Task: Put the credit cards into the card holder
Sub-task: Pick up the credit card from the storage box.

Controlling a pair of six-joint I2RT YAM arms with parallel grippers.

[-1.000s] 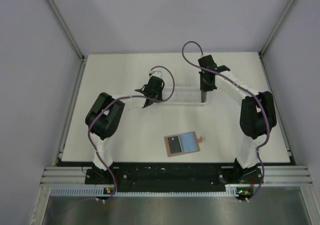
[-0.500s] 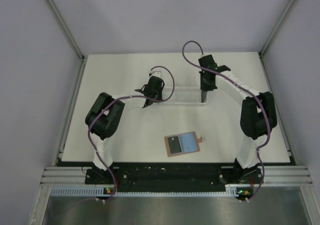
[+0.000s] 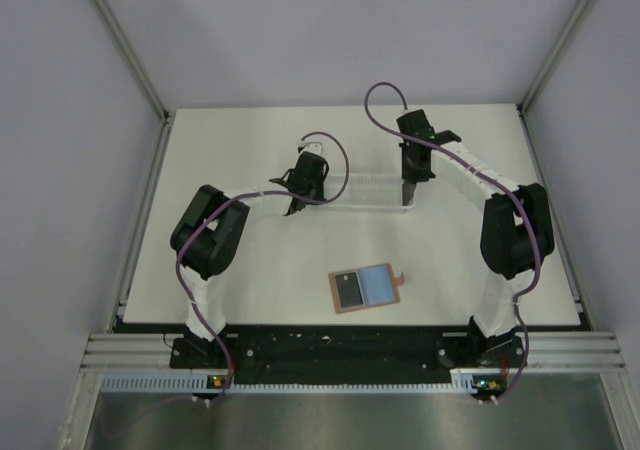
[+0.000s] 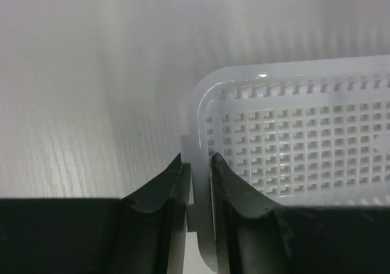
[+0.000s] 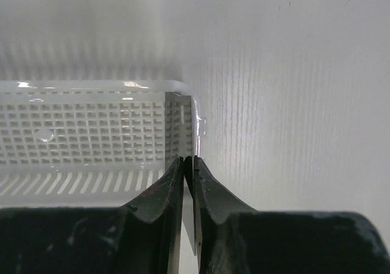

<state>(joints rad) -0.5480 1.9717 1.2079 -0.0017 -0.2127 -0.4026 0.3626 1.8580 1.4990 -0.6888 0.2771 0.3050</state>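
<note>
Grey panel walls and aluminium framing enclose a white table, seen from above with both arm bases at its near edge. Item one: card holder, reddish-brown, lying open and flat on the near middle of the table, between the two bases and well apart from both grippers. Its left half shows a dark rectangle and its right half a pale blue panel; whether the dark rectangle is one of the credit cards cannot be told from this height. Item two: white slatted tray, long and shallow, lying crosswise further back on the table. The left gripper sits at its left end and the right gripper at its right end, both arms bent inward toward it. Left wrist view: pale wood-grain tabletop behind; the tray's rounded end and gridded floor fill the right side. The dark fingers stand narrowly apart, one on either face of the tray's end wall, and clamp that rim between them. Right wrist view: the same tabletop, with the tray's opposite end and its grid floor on the left. The fingers are drawn almost together, only a thin slit between their tips, with a thin dark card caught in that slit; they hold it upright just inside the tray's end wall.
</note>
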